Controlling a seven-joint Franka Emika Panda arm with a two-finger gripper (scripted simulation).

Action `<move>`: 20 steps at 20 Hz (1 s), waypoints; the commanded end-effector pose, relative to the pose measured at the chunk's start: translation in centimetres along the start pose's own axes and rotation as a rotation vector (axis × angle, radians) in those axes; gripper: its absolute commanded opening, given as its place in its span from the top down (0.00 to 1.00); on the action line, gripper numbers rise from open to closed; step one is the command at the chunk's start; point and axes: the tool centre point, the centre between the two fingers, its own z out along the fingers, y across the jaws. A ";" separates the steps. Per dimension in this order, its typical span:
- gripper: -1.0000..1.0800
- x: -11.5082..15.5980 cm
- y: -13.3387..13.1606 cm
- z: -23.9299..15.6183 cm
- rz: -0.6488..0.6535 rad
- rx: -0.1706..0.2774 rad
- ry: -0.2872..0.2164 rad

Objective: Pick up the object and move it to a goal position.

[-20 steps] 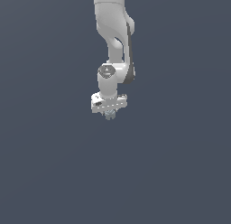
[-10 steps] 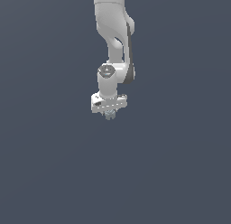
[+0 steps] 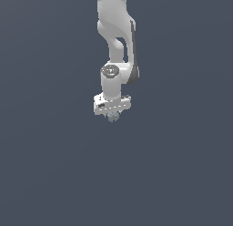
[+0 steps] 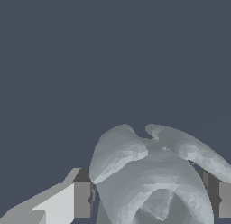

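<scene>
The object [image 4: 151,178] is a pale blue-grey, lumpy item with curled lobes. In the wrist view it fills the space between my two fingers, one finger [image 4: 81,198] on one side and the other finger [image 4: 221,198] on the opposite side. In the exterior view the object [image 3: 113,116] shows as a small lump just under the white gripper [image 3: 112,114], which hangs from the arm and points down. The gripper is shut on the object.
A plain dark blue-grey surface [image 3: 182,166] fills the whole background in both views. No other objects, containers or edges show.
</scene>
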 end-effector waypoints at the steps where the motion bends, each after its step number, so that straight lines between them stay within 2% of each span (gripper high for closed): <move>1: 1.00 1.1 -0.6 -0.8 -0.001 0.000 0.001; 20: 1.00 14.0 -7.4 -9.3 0.000 0.000 0.000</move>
